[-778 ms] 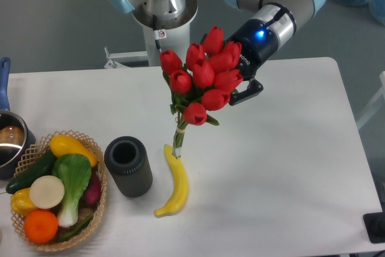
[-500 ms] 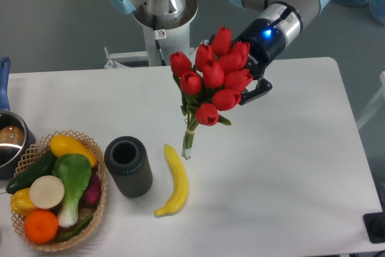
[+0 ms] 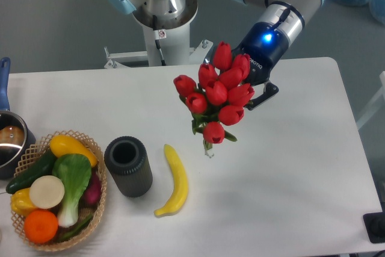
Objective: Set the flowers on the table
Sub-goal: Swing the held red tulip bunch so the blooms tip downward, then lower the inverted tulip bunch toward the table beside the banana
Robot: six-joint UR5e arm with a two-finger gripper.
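The flowers [image 3: 218,94] are a bunch of red tulip buds with green leaves, held in the air over the middle of the white table [image 3: 289,173]. Their stem end [image 3: 209,150] points down and hangs well above the tabletop, right of the banana. My gripper [image 3: 252,91] is behind the buds on their right side; one dark finger [image 3: 267,95] shows past them. It is shut on the flowers, with the grip point hidden by the buds.
A yellow banana [image 3: 175,181] lies left of the stem end. A dark cylindrical cup [image 3: 128,166] stands beside it. A wicker basket [image 3: 55,188] of vegetables and fruit sits at the front left. A pot [image 3: 8,139] is at the left edge.
My gripper has carried the flowers to the right and slightly down, away from the banana's top end. The bunch now hangs more upright.
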